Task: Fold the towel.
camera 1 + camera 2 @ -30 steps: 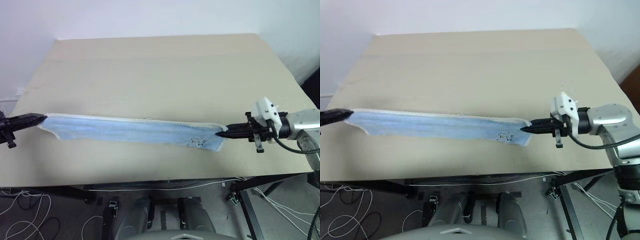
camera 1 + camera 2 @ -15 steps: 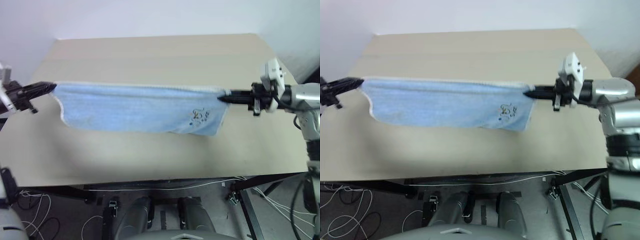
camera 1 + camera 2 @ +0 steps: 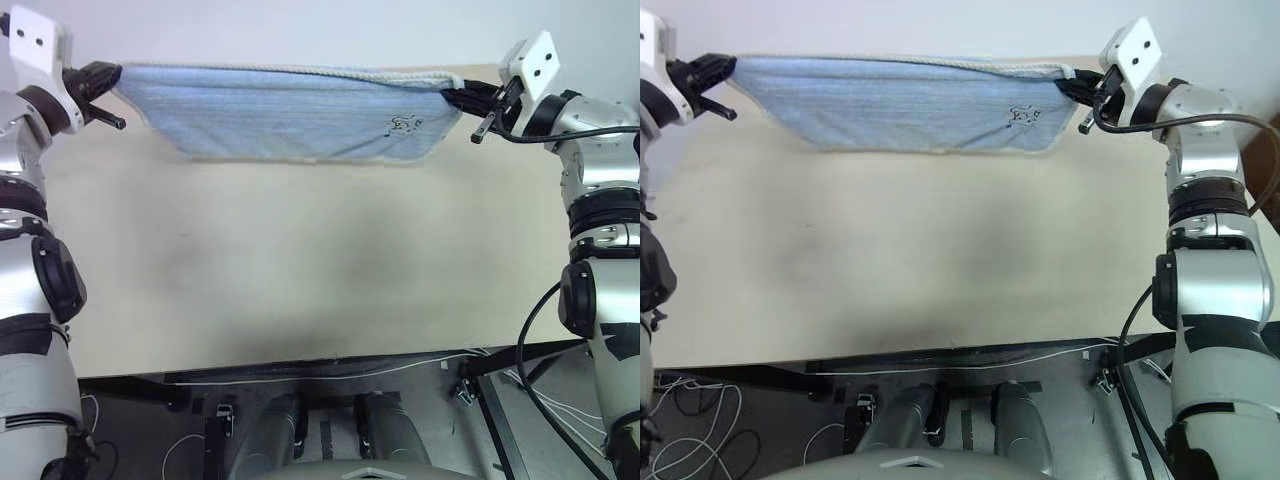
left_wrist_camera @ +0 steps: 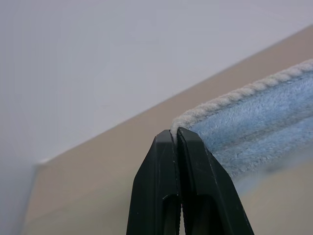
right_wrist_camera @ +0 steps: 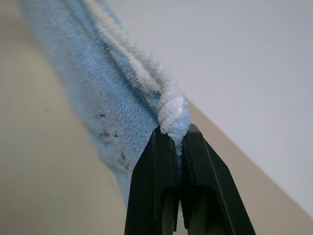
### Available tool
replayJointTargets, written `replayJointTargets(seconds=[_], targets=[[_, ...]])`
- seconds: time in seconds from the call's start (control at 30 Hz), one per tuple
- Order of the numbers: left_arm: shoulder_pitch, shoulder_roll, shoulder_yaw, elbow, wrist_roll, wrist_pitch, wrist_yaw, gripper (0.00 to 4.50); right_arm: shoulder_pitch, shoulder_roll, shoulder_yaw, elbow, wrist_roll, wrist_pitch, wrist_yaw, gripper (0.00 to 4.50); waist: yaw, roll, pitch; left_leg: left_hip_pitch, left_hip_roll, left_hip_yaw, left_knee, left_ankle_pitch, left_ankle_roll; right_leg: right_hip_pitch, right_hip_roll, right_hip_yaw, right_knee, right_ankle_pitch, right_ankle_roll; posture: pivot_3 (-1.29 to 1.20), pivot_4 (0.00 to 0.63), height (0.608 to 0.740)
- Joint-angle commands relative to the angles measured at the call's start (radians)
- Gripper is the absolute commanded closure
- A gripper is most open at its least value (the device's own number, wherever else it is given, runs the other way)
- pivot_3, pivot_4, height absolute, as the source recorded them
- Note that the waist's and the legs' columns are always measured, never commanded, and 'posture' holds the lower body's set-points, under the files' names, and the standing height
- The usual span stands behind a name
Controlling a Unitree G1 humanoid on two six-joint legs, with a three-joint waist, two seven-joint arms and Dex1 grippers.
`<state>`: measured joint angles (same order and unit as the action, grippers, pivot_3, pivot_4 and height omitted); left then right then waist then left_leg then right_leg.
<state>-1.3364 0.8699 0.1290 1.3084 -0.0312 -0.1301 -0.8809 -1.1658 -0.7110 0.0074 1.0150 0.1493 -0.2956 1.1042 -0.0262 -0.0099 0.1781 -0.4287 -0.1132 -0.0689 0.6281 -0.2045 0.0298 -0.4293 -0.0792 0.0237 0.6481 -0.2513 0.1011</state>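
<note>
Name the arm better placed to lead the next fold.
Neither clearly. The left pincer and right pincer are each shut on a top corner of the towel, stretched taut between them above the table. They likely must move together.

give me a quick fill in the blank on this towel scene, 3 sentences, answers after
1. The left gripper and the right gripper each pinch one ____ of the towel.
2. The towel's colour is light ____.
3. The small dark logo sits nearest the ____ gripper.

Missing words: corner; blue; right
</note>
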Motion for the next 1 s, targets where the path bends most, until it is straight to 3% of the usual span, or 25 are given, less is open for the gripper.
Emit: replayJointTargets(seconds=[0.03,0.17,0.37,0.63,0.8,1.0], targets=[[0.06,0.112,0.006,0.001,0.015,-0.011,-0.138,4.5,0.103,-0.076,-0.053,-0.068,0.042,0.016,0.11,4.45,-0.006,0.0,0.0,0.0,0.0,0.0,0.0,0.0,0.0,0.0,0.0,0.0,0.0,0.0,0.0,0.0,0.15,0.74],[0.169,0.167,0.0,-0.007,0.011,0.036,-0.333,4.5,0.272,-0.104,-0.087,-0.254,0.12,0.135,0.194,4.45,-0.017,0.0,0.0,0.0,0.0,0.0,0.002,0.0,0.0,0.0,0.0,0.001,0.003,0.0,0.0,0.0,0.15,0.74],[0.277,0.216,0.014,-0.047,-0.01,0.042,-0.461,4.5,0.542,-0.19,-0.085,-0.58,0.181,0.323,0.27,4.45,-0.016,0.0,0.0,0.0,0.0,0.0,0.004,0.0,0.0,0.0,0.0,0.001,0.005,0.0,0.0,0.0,0.15,0.74],[0.517,0.311,0.063,-0.15,-0.092,0.092,-0.625,4.5,0.946,-0.247,-0.175,-0.916,0.264,0.433,0.233,4.45,-0.016,0.0,0.0,0.001,0.001,0.001,0.004,0.0,0.0,0.0,-0.001,0.002,0.005,0.0,0.0,0.0,0.15,0.74],[0.694,0.345,0.107,-0.253,-0.142,0.117,-0.679,4.5,1.074,-0.282,-0.238,-0.979,0.27,0.444,0.24,4.45,-0.006,0.003,-0.002,0.008,0.002,0.001,0.003,-0.002,-0.002,0.007,-0.003,0.003,0.004,-0.001,-0.001,0.0,0.15,0.74],[0.786,0.293,0.164,-0.394,-0.245,0.211,-0.692,4.5,1.029,-0.257,-0.227,-0.988,0.274,0.466,0.209,4.45,0.014,0.002,-0.002,0.008,0.004,0.001,0.004,-0.002,-0.002,0.009,-0.002,0.003,0.0,-0.002,-0.007,0.0,0.15,0.74]])
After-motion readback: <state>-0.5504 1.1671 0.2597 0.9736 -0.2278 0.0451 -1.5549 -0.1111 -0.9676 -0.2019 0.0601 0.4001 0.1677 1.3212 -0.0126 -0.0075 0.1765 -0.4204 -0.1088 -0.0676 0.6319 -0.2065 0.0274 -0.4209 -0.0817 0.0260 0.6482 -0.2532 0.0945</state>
